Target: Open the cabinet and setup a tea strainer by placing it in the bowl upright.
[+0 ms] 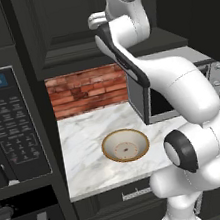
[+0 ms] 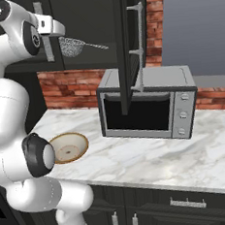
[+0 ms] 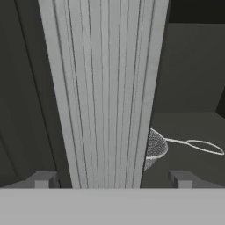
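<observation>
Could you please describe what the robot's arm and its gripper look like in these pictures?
The arm is made of glossy white rounded segments joined by dark grey to black rings and round joint caps, with a dark strip along one upper link. No cables or markings show. The gripper appears in the hand view as two small, blocky grey fingertips.
</observation>
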